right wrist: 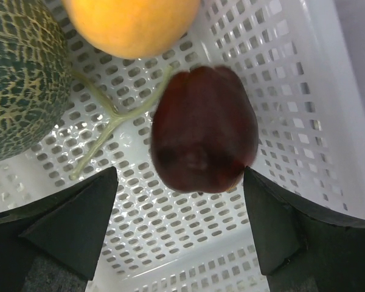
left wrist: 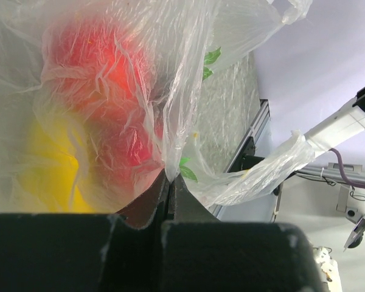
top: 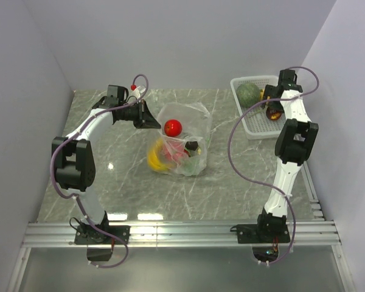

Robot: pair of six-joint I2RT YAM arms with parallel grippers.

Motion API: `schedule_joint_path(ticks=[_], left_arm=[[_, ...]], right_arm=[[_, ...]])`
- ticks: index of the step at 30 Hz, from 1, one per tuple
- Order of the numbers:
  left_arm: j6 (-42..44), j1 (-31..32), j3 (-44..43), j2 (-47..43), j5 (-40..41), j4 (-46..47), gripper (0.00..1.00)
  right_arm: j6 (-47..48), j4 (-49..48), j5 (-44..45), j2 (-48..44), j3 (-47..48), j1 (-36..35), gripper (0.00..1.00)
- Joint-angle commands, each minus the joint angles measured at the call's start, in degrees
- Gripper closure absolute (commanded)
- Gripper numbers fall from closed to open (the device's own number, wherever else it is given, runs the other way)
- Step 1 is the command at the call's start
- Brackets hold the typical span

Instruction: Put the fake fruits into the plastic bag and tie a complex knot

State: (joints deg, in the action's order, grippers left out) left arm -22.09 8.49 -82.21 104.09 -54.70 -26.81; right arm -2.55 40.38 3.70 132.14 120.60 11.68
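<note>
Top external: mid-table, plastic bag with red ball and yellow banana inside, film pinched in clenched left gripper. Far right, white basket with green melon, orange-yellow piece, dark red piece; right gripper spread wide astride the last.

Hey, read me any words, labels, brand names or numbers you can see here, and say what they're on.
No readable text in any view.
The plastic bag carries only small green leaf-shaped prints, no letters.
The white basket and the fruits in it show no label.
</note>
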Motion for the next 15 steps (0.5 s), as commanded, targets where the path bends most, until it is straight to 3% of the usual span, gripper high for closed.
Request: schedule_joint_path(ticks=[1,8,15], left_arm=[[1.52,0.21,0.13,0.14,-0.59,0.79,1.00],[1.52,0.21,-0.14,0.58,-0.41,0.70,0.99],[0.56,0.21,-0.14,1.02,-0.59,1.49,1.00]], right_arm=[[-1.23,-3.82,1.74,0.58,-0.54,0.62,0.10],[-2.81,-4.61,0.78,2.51,0.34,1.94,0.15],[-3.17,-4.79,2.54,3.92,1.22,2.29,0.12]])
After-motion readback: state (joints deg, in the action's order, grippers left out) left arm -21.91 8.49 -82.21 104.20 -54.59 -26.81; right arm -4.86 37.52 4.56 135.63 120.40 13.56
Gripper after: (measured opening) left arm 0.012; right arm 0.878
